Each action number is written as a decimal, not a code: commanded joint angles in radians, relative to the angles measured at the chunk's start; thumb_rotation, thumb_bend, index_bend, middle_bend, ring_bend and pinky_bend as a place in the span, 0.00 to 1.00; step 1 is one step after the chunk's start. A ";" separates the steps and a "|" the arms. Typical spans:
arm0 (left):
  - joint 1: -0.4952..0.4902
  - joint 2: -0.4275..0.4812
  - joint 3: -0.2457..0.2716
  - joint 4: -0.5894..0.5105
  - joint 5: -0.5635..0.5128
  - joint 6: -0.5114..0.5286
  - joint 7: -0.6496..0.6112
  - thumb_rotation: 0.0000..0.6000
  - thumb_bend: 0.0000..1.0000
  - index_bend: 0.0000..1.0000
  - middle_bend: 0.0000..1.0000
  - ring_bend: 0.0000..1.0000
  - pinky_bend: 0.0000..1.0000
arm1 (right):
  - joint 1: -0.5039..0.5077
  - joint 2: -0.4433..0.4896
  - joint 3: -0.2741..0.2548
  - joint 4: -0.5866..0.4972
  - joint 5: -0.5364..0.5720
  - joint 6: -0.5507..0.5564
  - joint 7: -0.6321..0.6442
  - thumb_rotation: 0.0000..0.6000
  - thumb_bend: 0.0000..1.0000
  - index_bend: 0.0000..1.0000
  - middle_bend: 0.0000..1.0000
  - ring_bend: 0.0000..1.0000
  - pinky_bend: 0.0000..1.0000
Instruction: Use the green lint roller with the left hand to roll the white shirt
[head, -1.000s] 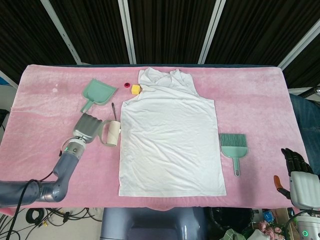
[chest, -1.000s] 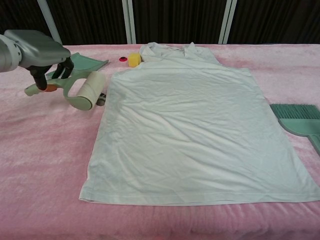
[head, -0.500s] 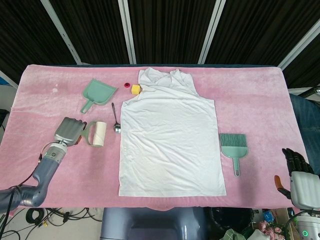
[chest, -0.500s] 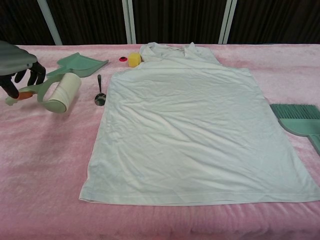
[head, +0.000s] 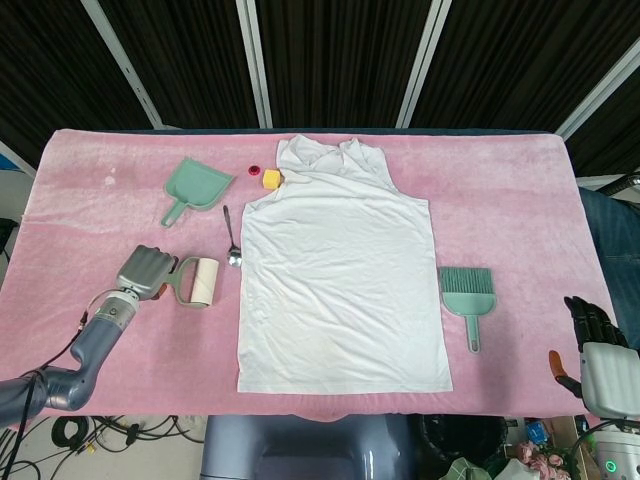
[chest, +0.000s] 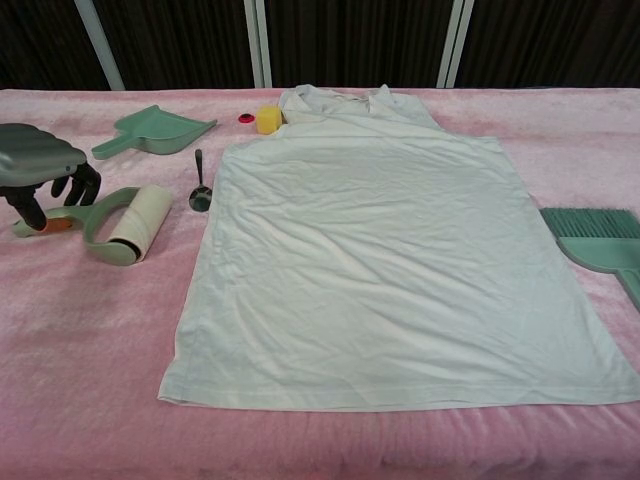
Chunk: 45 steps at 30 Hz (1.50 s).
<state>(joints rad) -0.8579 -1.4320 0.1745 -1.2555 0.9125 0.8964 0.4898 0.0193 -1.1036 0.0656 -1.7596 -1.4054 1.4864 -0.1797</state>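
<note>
The white shirt (head: 340, 280) lies flat in the middle of the pink cloth, collar to the far side, and fills the centre of the chest view too, where the shirt (chest: 390, 260) is wrinkled. The green lint roller (head: 197, 283) lies on the cloth left of the shirt, apart from it. In the chest view the lint roller (chest: 132, 224) has its white drum toward the shirt. My left hand (head: 145, 270) is letting go of the roller's handle, and its fingers (chest: 78, 186) hang open just above it. My right hand (head: 597, 345) hangs off the table's near right corner, holding nothing.
A green dustpan (head: 197, 187) sits at the far left. A spoon (head: 231, 240) lies between roller and shirt. A yellow block (head: 271, 178) and a small red cap (head: 254, 170) sit by the collar. A green brush (head: 468, 292) lies right of the shirt.
My left hand carried the roller away from the shirt's left edge toward the left, then came down to the cloth a little nearer me. The spoon came into sight. My right hand stayed still.
</note>
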 joint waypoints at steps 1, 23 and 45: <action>-0.005 0.007 -0.022 -0.038 -0.065 0.004 0.072 1.00 0.28 0.32 0.30 0.25 0.60 | 0.000 0.000 0.000 0.000 0.000 0.000 0.000 1.00 0.31 0.11 0.09 0.11 0.25; 0.175 0.333 -0.074 -0.547 0.028 0.435 0.010 1.00 0.23 0.17 0.11 0.05 0.33 | 0.004 0.001 -0.005 0.002 -0.010 -0.007 -0.008 1.00 0.30 0.11 0.09 0.11 0.24; 0.607 0.344 0.042 -0.406 0.379 0.806 -0.460 1.00 0.24 0.15 0.10 0.02 0.14 | 0.022 -0.013 -0.023 0.042 -0.072 -0.014 -0.037 1.00 0.28 0.11 0.09 0.11 0.22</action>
<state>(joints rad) -0.2724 -1.0836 0.2218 -1.6713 1.2919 1.6930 0.0534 0.0400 -1.1149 0.0421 -1.7155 -1.4775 1.4733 -0.2177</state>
